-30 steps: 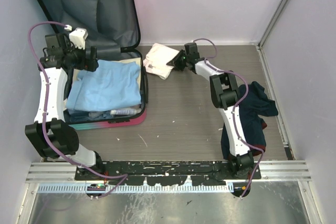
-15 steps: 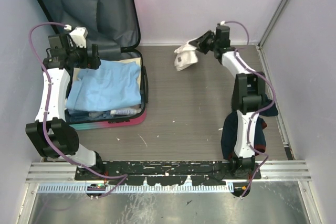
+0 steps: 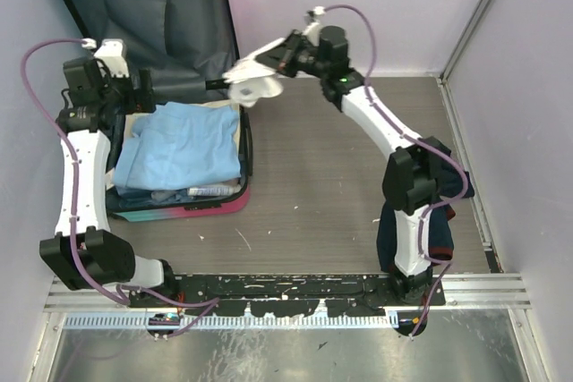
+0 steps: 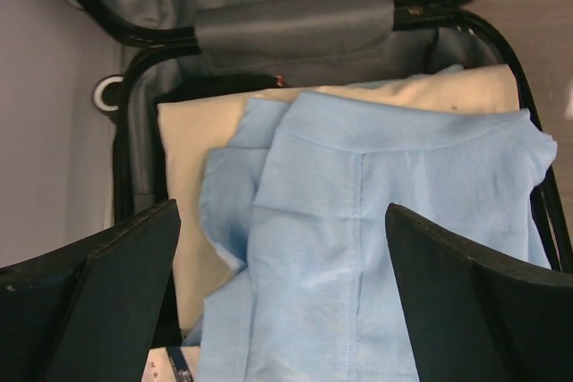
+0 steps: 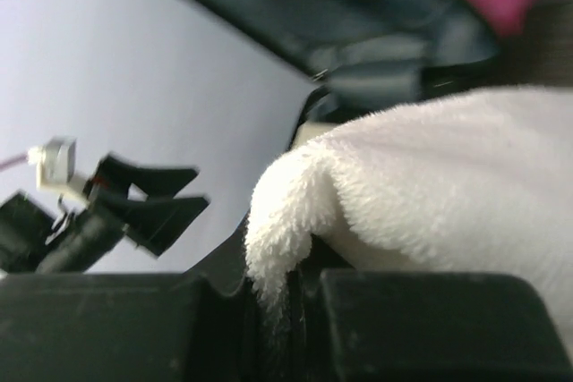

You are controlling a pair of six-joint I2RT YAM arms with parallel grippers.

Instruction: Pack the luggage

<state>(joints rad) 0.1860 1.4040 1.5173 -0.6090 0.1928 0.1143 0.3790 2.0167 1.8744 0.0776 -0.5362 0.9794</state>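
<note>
At the back-left corner of the table, the luggage (image 3: 134, 6) lies open, its grey-lined lid propped against the wall and its lower half filled with a light blue garment (image 3: 183, 145) spread over a cream one (image 4: 188, 131). The right gripper (image 3: 269, 62) is clamped on a fluffy white towel (image 3: 251, 80), holding it in the air just above the case's right rim. The left gripper (image 4: 279, 216) hovers over the case's left side, fingers spread wide and holding nothing. A dark navy cloth heap (image 3: 443, 181) sits by the right arm, apparently yet to be packed.

The step in hand looks to be getting the towel inside. Done well, that likely means carrying it further left, past the rim and over the blue garment, then lowering it until it rests there before letting go. Released where it hangs, it could drape over the zip edge or fall to the table. The left arm is best kept wide of the drop.
</note>
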